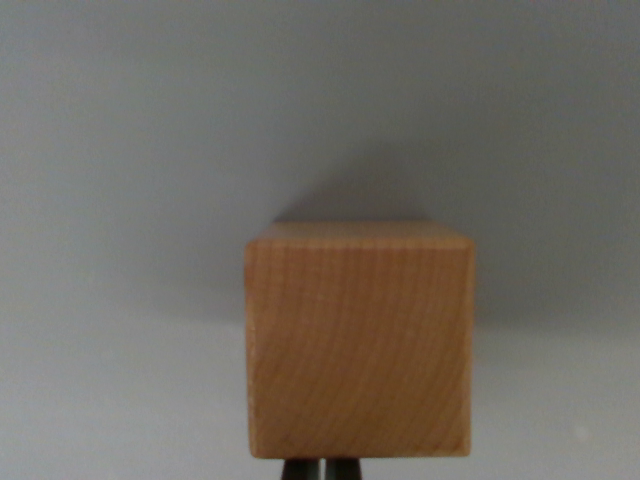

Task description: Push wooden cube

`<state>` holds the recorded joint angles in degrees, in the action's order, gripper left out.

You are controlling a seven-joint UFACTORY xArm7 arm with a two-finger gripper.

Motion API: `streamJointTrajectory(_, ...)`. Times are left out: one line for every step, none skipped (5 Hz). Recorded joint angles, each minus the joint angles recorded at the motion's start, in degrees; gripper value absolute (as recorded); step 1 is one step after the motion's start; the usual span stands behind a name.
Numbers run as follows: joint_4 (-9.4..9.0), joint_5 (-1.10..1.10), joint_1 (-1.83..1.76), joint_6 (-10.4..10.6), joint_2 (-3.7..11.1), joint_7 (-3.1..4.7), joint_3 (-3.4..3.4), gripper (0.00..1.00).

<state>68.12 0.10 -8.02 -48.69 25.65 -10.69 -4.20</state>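
Just above fingers (pixel 322 469), wooden cube (pixel 358 340) sits square-on, no long axis.

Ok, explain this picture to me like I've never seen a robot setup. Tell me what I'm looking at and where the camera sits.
This single picture comes from a camera mounted on the wrist of a robot arm, so it looks forward along the arm's own tool. The large light-brown wooden cube with visible grain fills the middle of the view, resting on a plain pale grey surface. At the very bottom edge, two dark tips peek out just below the cube: that is the end effector, the part the arm uses to push or grasp. The tips sit close together right at the cube's near face; nothing appears to be held. No other objects show.
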Motion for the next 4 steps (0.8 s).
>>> streamJointTrajectory(2.70,-0.11,0.07,-1.0,1.69,0.17,0.14,1.00)
streamJointTrajectory(2.70,-0.11,0.07,-1.0,1.69,0.17,0.14,1.00)
streamJointTrajectory(5.32,-0.22,0.14,-2.0,3.33,0.33,0.28,1.00)
streamJointTrajectory(5.32,-0.22,0.14,-2.0,3.33,0.33,0.28,1.00)
